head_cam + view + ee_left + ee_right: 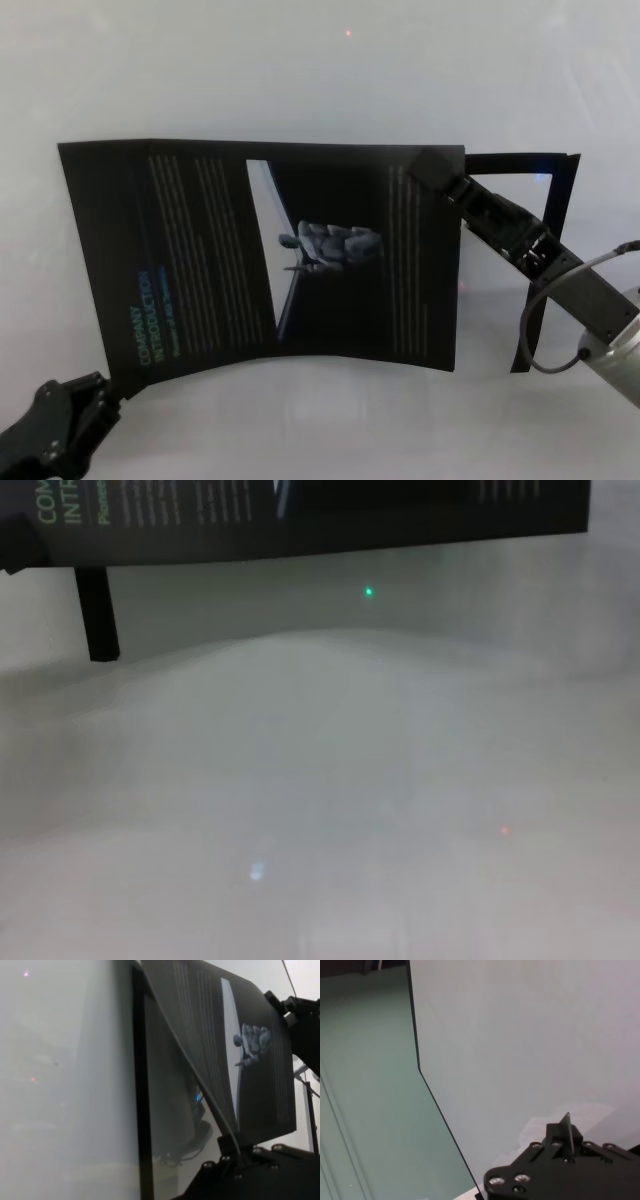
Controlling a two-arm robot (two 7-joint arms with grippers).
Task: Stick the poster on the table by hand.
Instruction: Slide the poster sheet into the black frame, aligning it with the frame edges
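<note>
You had the large flat black rectangular poster [270, 255], green "COMPANY INTRODUCTION" heading and columns of small white text, held up in the air over the broad, smooth pale grey-white table [320, 70], roughly at its middle. The heading ran along the poster's left side, near its near-left corner.

Left hand [95, 392], the blocky black plastic gripper, sat at the poster's near-left corner. In the left wrist view its fingertips [235, 1147] were clamped on the sheet's edge, and the sheet rose away from them, clear of the table.

Right hand [432, 168], also black plastic, was at the poster's far-right corner, its arm reaching in from the table's right side. In the right wrist view a thin sliver of sheet edge [566, 1127] stood pinched between its closed fingertips.

The poster's near edge bowed slightly between the two corners in the head view. A thin black upright bar [96, 615] showed below the sheet's left end in the chest view.
</note>
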